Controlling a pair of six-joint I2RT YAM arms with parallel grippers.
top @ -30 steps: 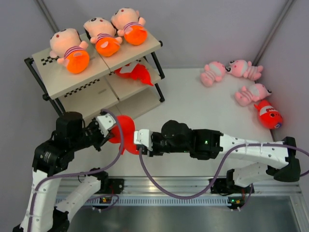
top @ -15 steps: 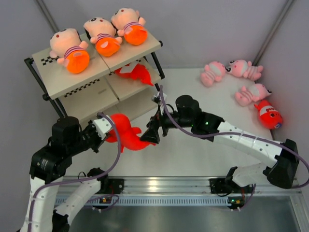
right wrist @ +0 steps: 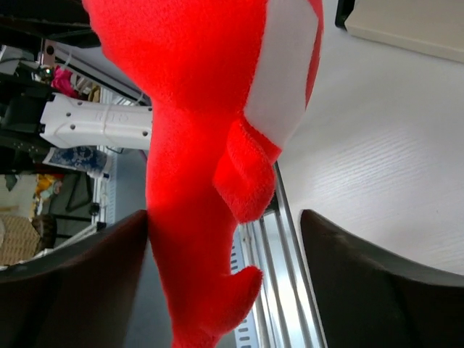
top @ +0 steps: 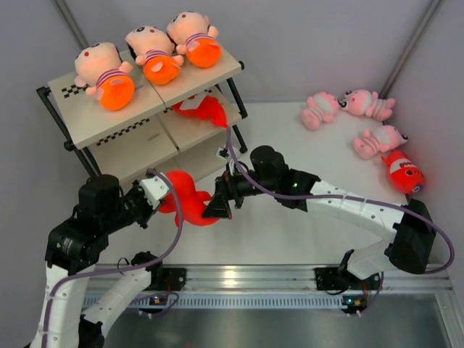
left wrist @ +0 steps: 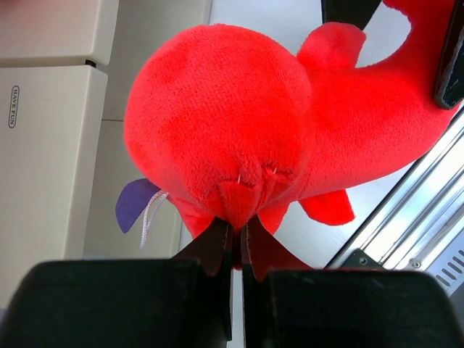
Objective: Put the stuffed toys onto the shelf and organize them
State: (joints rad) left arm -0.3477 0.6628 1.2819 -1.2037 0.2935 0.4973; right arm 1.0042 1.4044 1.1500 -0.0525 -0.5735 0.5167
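A red-orange fish plush hangs in the air in front of the shelf. My left gripper is shut on a small fold at one end of the fish; its tips pinch that fold. My right gripper is open, its fingers wide on either side of the fish's tail, and the left finger touches it. A second fish lies on the shelf's middle tier. A third fish and three pink dolls lie at the far right of the table.
Three larger peach dolls fill the shelf's top tier. The shelf's beige boards are close on the left of the held fish. The metal rail runs along the table's near edge.
My right arm has swung its wrist away from the near edge toward the shelf, and its gripper now reaches the fish's tail from the far right. My left gripper and the fish have stayed almost in place.
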